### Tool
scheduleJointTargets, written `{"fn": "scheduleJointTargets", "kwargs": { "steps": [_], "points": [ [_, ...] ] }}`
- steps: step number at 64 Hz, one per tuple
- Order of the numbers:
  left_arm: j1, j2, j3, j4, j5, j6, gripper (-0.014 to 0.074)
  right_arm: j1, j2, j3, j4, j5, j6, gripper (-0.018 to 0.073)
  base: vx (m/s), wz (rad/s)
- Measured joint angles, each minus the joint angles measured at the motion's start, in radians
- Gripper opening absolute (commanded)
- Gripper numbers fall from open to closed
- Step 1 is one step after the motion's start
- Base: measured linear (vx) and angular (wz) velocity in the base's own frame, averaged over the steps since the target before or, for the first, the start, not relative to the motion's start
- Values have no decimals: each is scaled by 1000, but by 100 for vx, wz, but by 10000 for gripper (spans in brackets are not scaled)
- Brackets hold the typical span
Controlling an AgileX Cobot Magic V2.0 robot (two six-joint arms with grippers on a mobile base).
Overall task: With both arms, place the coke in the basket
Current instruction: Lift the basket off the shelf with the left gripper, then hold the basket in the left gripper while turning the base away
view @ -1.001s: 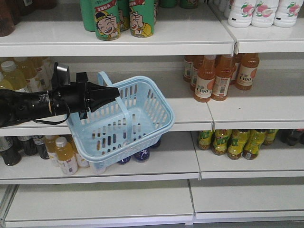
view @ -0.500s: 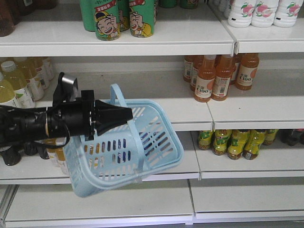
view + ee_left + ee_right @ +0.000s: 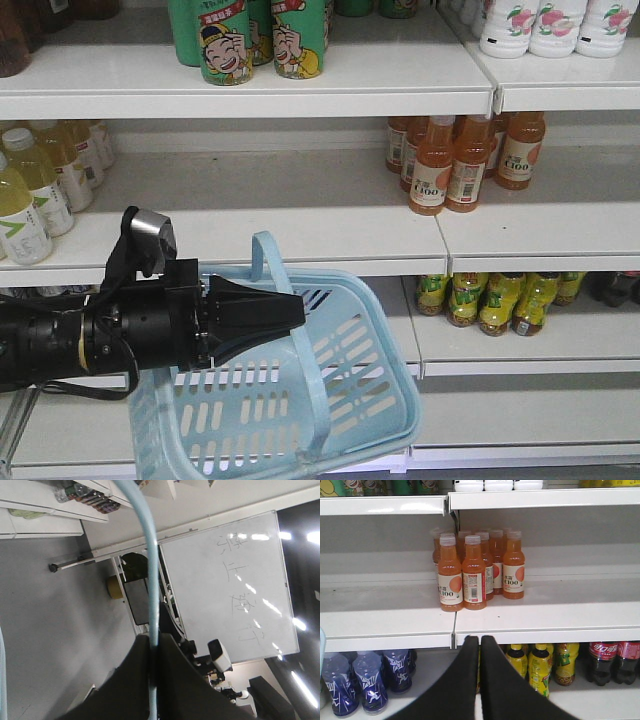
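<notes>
Clamping the basket [image 3: 372,398] handle [image 3: 153,580], the left gripper [image 3: 297,312] held it tilted before the shelves [image 3: 300,215]; the right gripper [image 3: 480,642] sat closed, empty.

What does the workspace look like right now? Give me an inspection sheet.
Surface: white shop shelves, partly stocked.
Job's things: light-blue slotted plastic basket hangs tilted by its hoop handle; small red-labelled coke bottles on lower shelf.
Clutter: orange juice bottles, green cartoon cans.
Hands: left hand shut on basket handle; right hand shut, empty.
Cables: black cable loops under left arm.
Surroundings: whiteboard, grey floor.
</notes>
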Motion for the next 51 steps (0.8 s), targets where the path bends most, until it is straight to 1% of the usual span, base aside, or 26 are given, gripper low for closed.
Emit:
{"fn": "scheduleJointTargets", "kwargs": {
  "steps": [8,15,20,35,51],
  "points": [
    [-37,-31,0,-11,0,0,-8,0,0,0,0,0,0,-4,0,0],
    [-51,-43,1,-15,-1,0,-8,0,0,0,0,0,0,-4,0,0],
    [-53,-43,1,-7,-1,0,-8,0,0,0,0,0,0,-4,0,0],
    [-53,-43,2,54,-1,0,-8,0,0,0,0,0,0,-4,0,0],
    [-53,-43,2,61,-1,0,-7,0,0,0,0,0,0,-4,0,0]
  ]
}}
